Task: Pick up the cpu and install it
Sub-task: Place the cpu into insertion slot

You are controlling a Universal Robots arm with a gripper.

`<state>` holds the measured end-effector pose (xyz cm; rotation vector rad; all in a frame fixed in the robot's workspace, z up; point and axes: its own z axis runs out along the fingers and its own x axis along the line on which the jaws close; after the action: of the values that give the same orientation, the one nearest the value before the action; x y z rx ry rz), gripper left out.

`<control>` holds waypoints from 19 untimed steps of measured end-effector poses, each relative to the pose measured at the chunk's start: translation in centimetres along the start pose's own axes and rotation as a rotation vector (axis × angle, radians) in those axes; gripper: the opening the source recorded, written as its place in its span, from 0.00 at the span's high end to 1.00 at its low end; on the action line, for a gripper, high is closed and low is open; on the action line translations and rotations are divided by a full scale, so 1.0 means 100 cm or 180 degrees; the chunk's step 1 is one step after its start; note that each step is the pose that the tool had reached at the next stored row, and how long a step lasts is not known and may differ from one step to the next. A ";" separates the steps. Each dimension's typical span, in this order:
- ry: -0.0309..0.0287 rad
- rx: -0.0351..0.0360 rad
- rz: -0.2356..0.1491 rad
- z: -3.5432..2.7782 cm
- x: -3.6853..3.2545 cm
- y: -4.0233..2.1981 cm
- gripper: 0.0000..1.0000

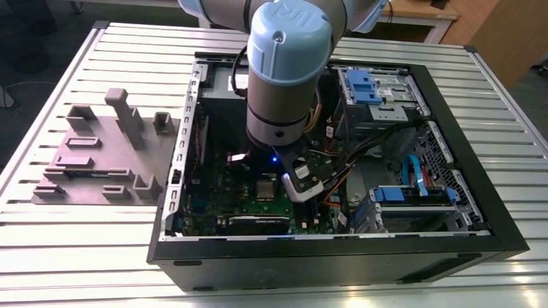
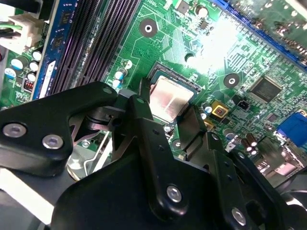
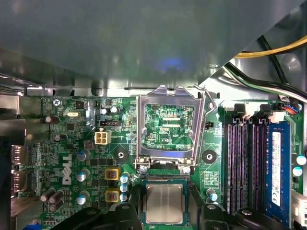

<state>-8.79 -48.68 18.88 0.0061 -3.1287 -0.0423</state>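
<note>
Just beside cpu (image 3: 164, 203): socket frame (image 3: 166, 94) (open)

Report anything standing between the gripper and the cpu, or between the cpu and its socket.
Nothing visible does. The gripper is right at the cpu, which it holds at the socket, and the socket's frame is swung open, clear of it.

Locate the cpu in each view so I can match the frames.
Exterior view: cpu over the motherboard, just to the exterior view's left of the arm's lower end.
Second wrist view: cpu at its socket, near the memory slots.
First wrist view: cpu next to the raised socket frame.
Shared landmark: the green motherboard under the cpu.
</note>
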 end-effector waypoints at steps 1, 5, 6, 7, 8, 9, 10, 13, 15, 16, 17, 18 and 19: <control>0.0000 0.0001 0.0000 0.0001 0.0000 0.0000 0.53; 0.0000 0.0001 0.0000 0.0015 0.0001 -0.0001 0.53; 0.0000 0.0001 0.0000 0.0019 0.0001 -0.0001 0.53; 0.0000 0.0001 0.0000 0.0022 0.0001 -0.0001 0.53; 0.0000 0.0001 0.0000 0.0025 0.0000 -0.0001 0.53; 0.0000 0.0000 0.0001 0.0026 0.0000 -0.0001 0.53; 0.0000 0.0000 0.0000 0.0027 0.0000 -0.0001 0.53; 0.0000 0.0000 0.0000 0.0027 0.0000 -0.0001 0.53; 0.0000 0.0000 0.0000 0.0027 0.0000 -0.0001 0.53; 0.0000 0.0000 0.0000 0.0028 0.0000 -0.0001 0.53; 0.0000 -0.0001 0.0000 0.0029 0.0000 -0.0001 0.53; 0.0001 -0.0002 0.0001 0.0030 0.0001 -0.0001 0.52; 0.0000 -0.0002 0.0001 0.0031 0.0000 0.0000 0.52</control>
<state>-8.80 -48.67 18.58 0.0058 -3.1288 -0.0432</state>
